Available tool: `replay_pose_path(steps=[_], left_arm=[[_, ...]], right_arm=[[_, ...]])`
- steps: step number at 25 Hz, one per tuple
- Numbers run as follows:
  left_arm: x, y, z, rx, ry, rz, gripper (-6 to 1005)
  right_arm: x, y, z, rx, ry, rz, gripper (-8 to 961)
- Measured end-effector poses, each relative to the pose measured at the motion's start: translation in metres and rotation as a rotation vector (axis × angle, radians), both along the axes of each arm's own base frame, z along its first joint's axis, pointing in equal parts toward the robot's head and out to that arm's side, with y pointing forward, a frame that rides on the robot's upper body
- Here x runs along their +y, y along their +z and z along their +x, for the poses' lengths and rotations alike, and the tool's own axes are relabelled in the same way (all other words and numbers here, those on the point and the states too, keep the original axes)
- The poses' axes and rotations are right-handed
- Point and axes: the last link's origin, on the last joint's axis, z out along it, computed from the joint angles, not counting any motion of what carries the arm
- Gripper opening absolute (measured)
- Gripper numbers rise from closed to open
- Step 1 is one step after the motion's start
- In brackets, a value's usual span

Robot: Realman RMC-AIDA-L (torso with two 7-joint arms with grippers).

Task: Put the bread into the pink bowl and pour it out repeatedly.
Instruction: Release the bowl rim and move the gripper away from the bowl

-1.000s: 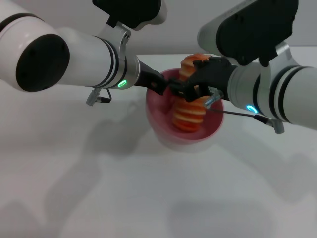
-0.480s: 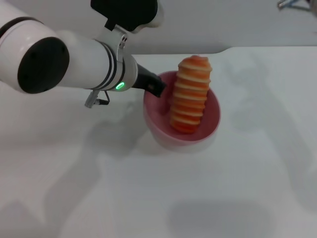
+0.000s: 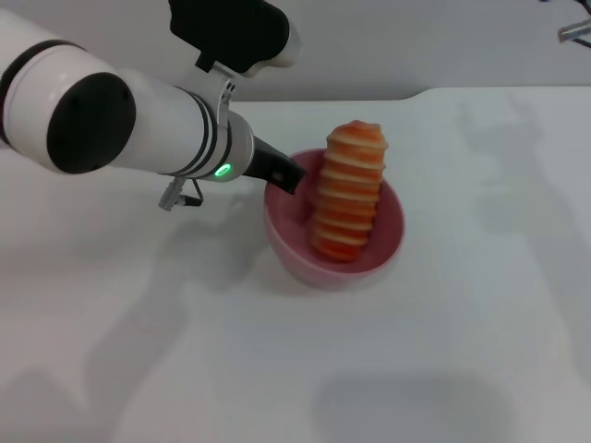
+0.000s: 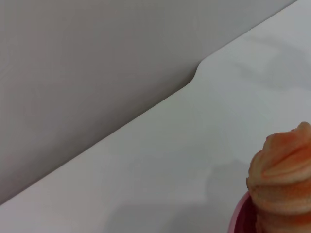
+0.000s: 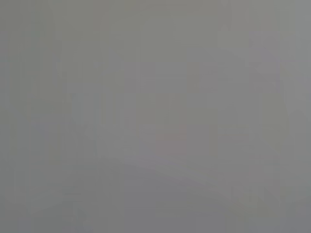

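— Pink bowl (image 3: pixel 379 263), item one: sitting on the white worktop (image 3: pixel 443 351), the bread (image 3: pixel 348 203) standing on end inside it.

— Left gripper (image 3: pixel 288 173): fingers gripping its far-left rim. Right gripper: out of view. Loading looks done; next calls for tipping.

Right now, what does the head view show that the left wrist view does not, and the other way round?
Only the head view shows the left gripper at the far-left rim of the pink bowl, the whole bowl, and the full length of the bread standing tilted inside it; whether the jaws clamp the rim cannot be told. The right gripper is out of sight. Both views show the grey wall behind the table. Both show the upper end of the bread, a piece of the bowl's rim and the white table.
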Motion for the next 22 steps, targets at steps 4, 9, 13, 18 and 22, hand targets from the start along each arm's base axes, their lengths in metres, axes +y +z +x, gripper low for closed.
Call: replay_pose_path(steps=[4,9,13,18,22], left_arm=[[0.002,-0.002,0.002,-0.006,0.001,-0.006,39],[0.003,-0.003,0.004,-0.007,-0.003,-0.005,39],[0.004,-0.004,0.005,-0.011,-0.005,-0.004,40],[0.003,-0.005,0.005,-0.009,-0.005,-0.007,40],[0.002,-0.006,0.006,-0.010,-0.004,-0.009,39]], right_arm=[[-0.001,0.008,0.001,0.134,-0.021,0.003,763],[0.004,0.032,-0.006,0.244,-0.063,-0.014,763],[0.016,0.051,0.003,0.309,-0.165,-0.100,762],[0.025,0.068,0.026,0.387,-0.203,-0.160,762],[0.017,0.079,0.040,0.300,-0.115,-0.103,762]])
